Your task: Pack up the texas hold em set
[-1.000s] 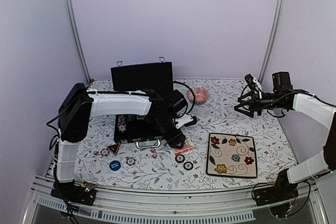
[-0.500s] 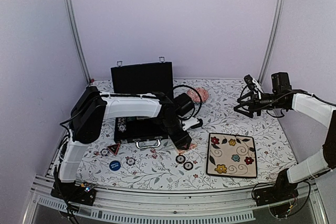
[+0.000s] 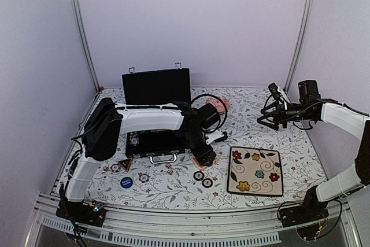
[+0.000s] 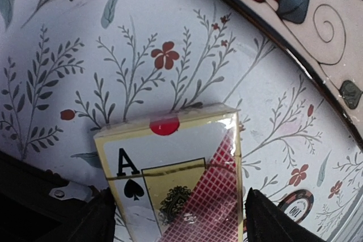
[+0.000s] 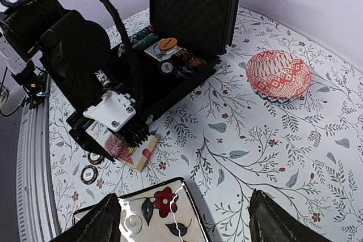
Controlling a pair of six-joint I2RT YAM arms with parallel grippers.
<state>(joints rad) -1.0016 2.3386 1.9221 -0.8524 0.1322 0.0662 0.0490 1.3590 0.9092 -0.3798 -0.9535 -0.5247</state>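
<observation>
Left wrist view: the left gripper (image 4: pixel 178 219) hangs low over the card deck (image 4: pixel 170 168), one finger just off each long edge. The jaws are spread wide, but whether they press on the deck or stand clear of it cannot be told from here. The deck lies flat on the flowered cloth (image 4: pixel 85 55), ace face up, just near and right of the open case (image 3: pixel 156 85) and beside the plate (image 4: pixel 317 21). Two loose chips sit close on its near side.

Over the last second the left arm has swung right along the case's near edge, following the deck toward the plate. That reads as lining up for a pick, or a grip just let go. Either way the deck is not yet in the case.

More chips (image 3: pixel 202 179) and the blue button (image 3: pixel 126 181) lie on the near cloth, so packing is far from done.

The right gripper (image 3: pixel 267 117) has stayed raised at the far right, jaws apart and empty, with the bowl (image 5: pixel 278 75) well off to its left.
</observation>
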